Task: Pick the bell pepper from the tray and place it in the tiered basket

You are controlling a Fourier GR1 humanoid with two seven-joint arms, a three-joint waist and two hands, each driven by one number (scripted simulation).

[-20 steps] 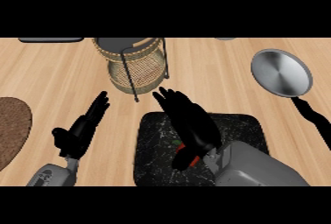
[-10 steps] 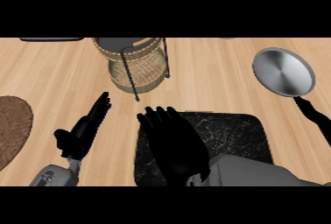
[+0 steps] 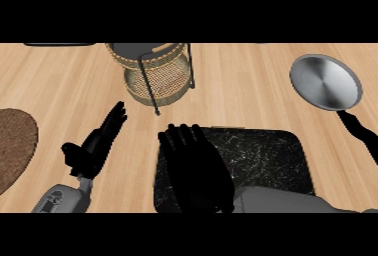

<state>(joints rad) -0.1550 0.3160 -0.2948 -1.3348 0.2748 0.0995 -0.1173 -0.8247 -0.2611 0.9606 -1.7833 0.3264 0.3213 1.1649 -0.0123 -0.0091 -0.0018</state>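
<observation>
Right hand (image 3: pixel 193 165) has slid from tray's (image 3: pixel 273 155) middle to 9 o'clock edge, fingers flat and straight, grasping nothing. Pepper, red glimpse earlier, now hidden; pickup unconfirmed. Basket (image 3: pixel 155 75) at 12 o'clock. Left hand (image 3: pixel 96 145) relaxed, resting.

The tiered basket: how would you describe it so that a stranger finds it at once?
Start at the dark marbled tray near the counter's front. Beyond its left corner stands the tiered basket: round woven wicker in a thin black wire frame, unlike the shiny metal pan at right.
</observation>
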